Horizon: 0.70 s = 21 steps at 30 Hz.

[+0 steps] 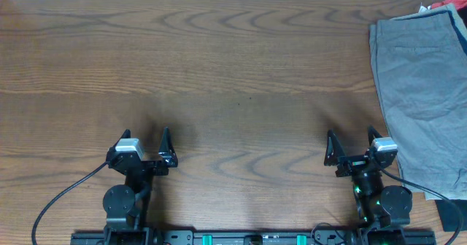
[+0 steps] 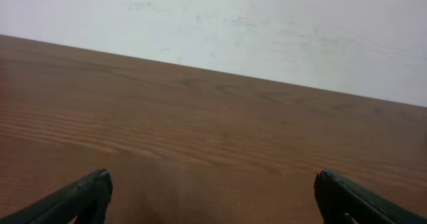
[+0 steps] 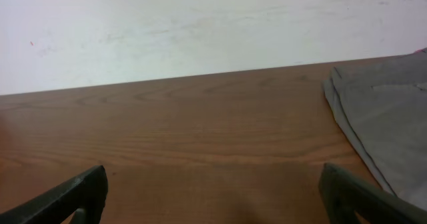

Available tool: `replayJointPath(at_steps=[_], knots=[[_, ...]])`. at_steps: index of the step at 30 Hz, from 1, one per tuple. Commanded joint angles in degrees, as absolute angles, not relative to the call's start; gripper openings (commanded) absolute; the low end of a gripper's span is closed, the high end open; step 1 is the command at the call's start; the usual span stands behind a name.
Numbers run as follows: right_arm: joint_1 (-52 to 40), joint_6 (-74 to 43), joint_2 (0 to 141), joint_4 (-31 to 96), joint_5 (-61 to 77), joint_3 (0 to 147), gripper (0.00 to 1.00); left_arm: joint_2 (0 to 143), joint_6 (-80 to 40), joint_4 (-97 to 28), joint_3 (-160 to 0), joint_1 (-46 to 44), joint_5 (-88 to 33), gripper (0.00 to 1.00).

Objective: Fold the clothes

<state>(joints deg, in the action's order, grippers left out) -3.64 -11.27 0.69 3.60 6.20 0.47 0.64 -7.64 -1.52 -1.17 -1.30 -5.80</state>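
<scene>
Grey-khaki shorts (image 1: 423, 92) lie folded flat at the table's right edge, partly cut off by the frame; they also show at the right of the right wrist view (image 3: 387, 124). A bit of dark and red cloth (image 1: 446, 9) peeks out behind them at the far right corner. My left gripper (image 1: 145, 137) is open and empty near the front left; its fingertips frame bare wood in the left wrist view (image 2: 213, 191). My right gripper (image 1: 352, 140) is open and empty near the front right, just left of the shorts, and its fingertips frame bare wood in its own wrist view (image 3: 213, 187).
The brown wooden table (image 1: 233, 77) runs to a white wall (image 3: 200, 24) at the back. Black cables (image 1: 58, 201) curve from both grippers outward to the front edge. A dark object (image 1: 454, 216) sits at the front right corner.
</scene>
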Motion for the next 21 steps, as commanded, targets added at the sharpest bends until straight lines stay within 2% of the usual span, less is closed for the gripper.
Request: replayJointPath(at_steps=[1, 15, 18, 21], knots=[[-4.1, -10.4, 0.4, 3.7, 5.8, 0.3, 0.99, 0.7, -7.3, -3.6, -0.2, -1.5, -6.6, 0.98], [-4.1, -11.6, 0.4, 3.6, 7.9, 0.3, 0.99, 0.7, -7.3, -3.6, -0.2, -1.5, -6.6, 0.98], [-4.2, -20.1, 0.4, 3.2, 12.9, 0.3, 0.99, 0.7, -7.3, -3.6, -0.2, -1.5, -6.6, 0.98], [-4.2, -35.6, 0.4, 2.5, 23.3, 0.3, 0.99, 0.7, -7.3, -3.6, -0.2, -1.5, -6.6, 0.98]])
